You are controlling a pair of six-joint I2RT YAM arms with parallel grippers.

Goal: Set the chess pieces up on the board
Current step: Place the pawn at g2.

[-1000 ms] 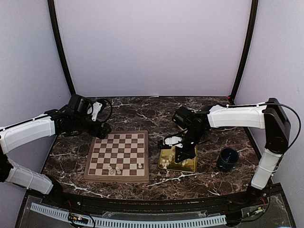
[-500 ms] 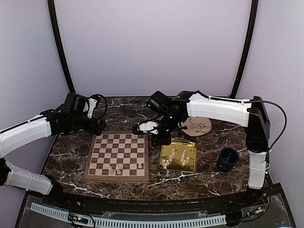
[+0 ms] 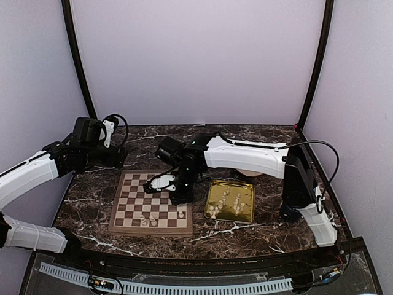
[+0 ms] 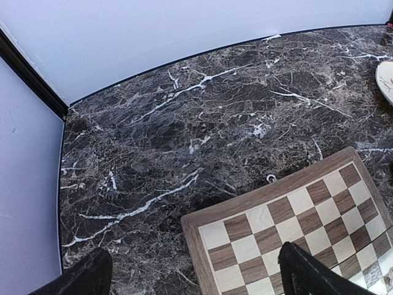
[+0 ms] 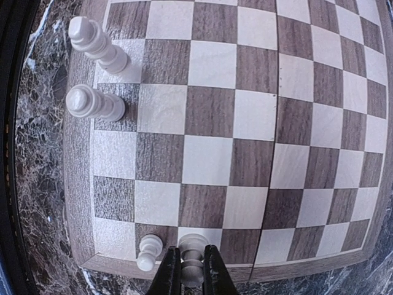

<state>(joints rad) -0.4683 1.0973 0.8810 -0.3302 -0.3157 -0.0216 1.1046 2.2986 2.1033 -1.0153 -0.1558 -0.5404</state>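
dark marble table (image 3: 258, 138), pale lilac walls all round. a second ago the right gripper (image 3: 179, 195) hung over the gold tray (image 3: 247, 212) just right of the board (image 3: 132, 203). now its arm is stretched long and low to the left, and the gripper points down over the board's right side. the left gripper (image 3: 118, 157) has drawn back from the board's far left corner toward the wall, its forearm sloping up from the near left.

from above, the right arm hides what its gripper carries. the right wrist view shows the jaws clenched on a white chess piece (image 5: 193, 255), held upright near the board's right edge, just beside a small pawn (image 5: 148, 252). two taller pieces (image 5: 92, 103) stand along the board's near edge. the left wrist view shows that gripper's fingers (image 4: 86, 279) spread wide with nothing between them, above the board's far corner. more chess pieces (image 3: 224, 200) lie on the tray beside the board.
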